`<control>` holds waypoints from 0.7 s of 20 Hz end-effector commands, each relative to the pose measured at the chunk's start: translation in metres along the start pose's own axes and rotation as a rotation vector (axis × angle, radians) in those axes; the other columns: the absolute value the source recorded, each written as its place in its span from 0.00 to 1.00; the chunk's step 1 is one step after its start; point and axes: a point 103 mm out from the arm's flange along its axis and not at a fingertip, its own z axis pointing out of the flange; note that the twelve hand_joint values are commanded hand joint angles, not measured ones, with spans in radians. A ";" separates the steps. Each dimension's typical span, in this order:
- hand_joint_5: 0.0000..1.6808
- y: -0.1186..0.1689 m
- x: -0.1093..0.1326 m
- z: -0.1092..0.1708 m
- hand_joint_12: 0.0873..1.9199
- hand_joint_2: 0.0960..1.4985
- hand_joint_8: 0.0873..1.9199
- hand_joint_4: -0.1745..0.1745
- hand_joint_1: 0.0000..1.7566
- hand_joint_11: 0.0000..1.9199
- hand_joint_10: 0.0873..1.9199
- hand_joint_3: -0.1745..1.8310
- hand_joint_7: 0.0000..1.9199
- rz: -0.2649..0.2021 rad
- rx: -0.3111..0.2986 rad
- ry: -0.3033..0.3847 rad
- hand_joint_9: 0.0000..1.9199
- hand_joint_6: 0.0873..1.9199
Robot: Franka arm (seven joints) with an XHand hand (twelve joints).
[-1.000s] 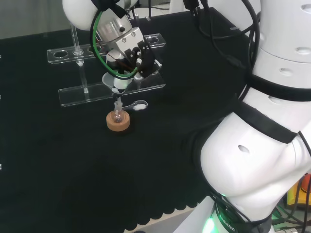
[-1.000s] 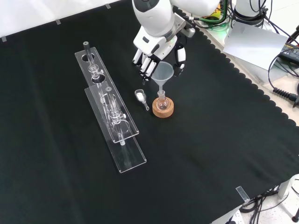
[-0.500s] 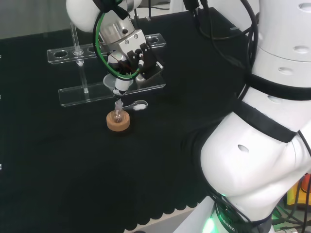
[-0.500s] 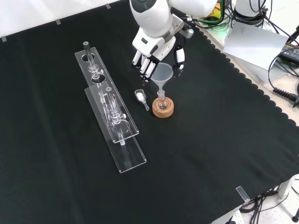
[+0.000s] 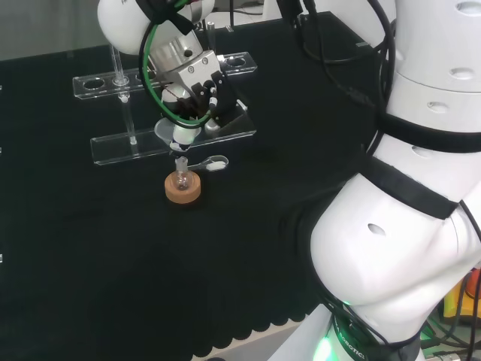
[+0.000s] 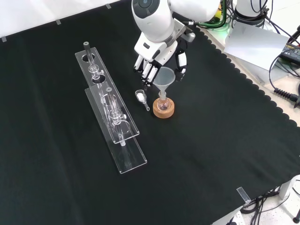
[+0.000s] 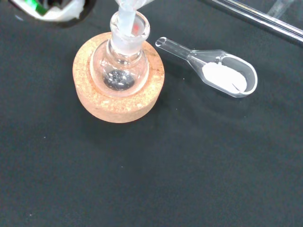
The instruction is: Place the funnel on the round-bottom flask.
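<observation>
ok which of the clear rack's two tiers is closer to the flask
The lower tier, the one down at the desk. It lies beside the scoop and the flask; the other tier sits above it.

- One funnel (image 6: 164, 76) is counted, centre top of the front view.
- One round-bottom flask (image 7: 120, 71) is counted.
- One cork ring (image 7: 118, 78) is counted.
- One clear scoop (image 7: 215, 72) is counted.
- One clear two-tier rack is counted at left.

In the front view I see my hand (image 6: 157, 56) hemmed left by the scoop (image 6: 141, 97) and one clear two-tier rack; the desk (image 6: 225, 140) to its right lies open.
</observation>
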 end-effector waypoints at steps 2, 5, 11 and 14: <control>0.33 0.005 0.007 0.001 0.68 0.42 0.37 0.46 0.50 0.24 0.32 0.45 0.27 0.004 0.017 -0.011 0.50 0.31; 0.33 0.006 0.007 0.003 0.68 0.42 0.37 0.46 0.50 0.24 0.32 0.45 0.27 0.003 0.026 -0.008 0.50 0.31; 0.30 0.005 0.002 0.006 0.68 0.42 0.37 0.45 0.49 0.22 0.32 0.45 0.25 0.015 0.055 -0.017 0.46 0.30; 0.25 0.005 0.001 0.007 0.70 0.41 0.38 0.43 0.49 0.19 0.33 0.45 0.21 0.016 0.060 -0.012 0.42 0.22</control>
